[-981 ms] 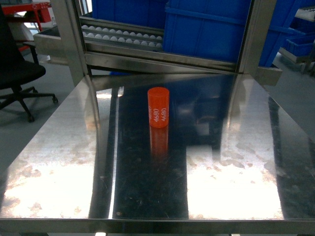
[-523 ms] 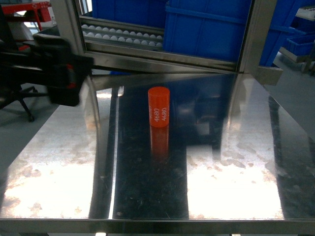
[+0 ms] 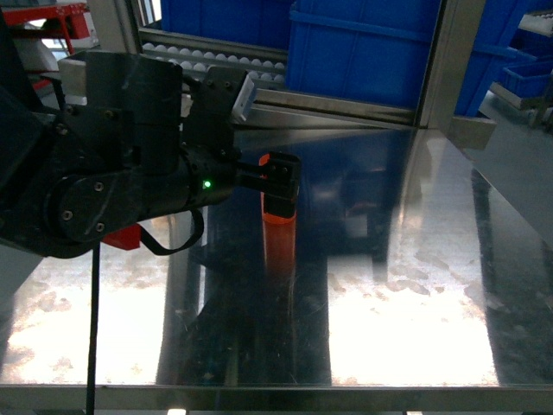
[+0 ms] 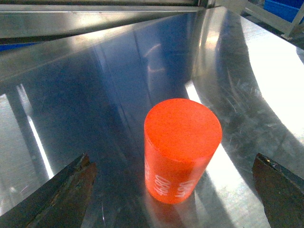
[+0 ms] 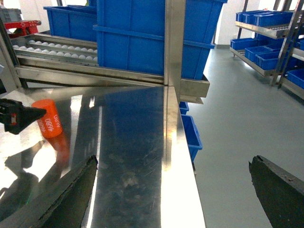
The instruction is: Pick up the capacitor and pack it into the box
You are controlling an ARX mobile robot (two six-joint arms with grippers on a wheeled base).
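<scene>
Industrial warehouse or factory floor: steel worktable (image 5: pixel 137 156); behind it, a roller conveyor (image 5: pixel 57 50) carrying blue plastic bins (image 5: pixel 142 33); right of it, grey floor and shelving (image 5: pixel 266 42) with more bins.

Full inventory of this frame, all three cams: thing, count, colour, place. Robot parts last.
capacitor: one, orange cylinder with white print, upright on the table near its middle
table: one, shiny steel, fills the foreground
roller rack: one, steel with pale rollers, behind the table on the left
large bins: at least two, blue, on the rack behind the table
small bins: several, blue, on shelving far right
posts: two, steel, at the table's back edge
left gripper: black, fingers spread either side of the capacitor, not touching it
right gripper: dark fingers apart, over the table's right edge, holding nothing
</scene>
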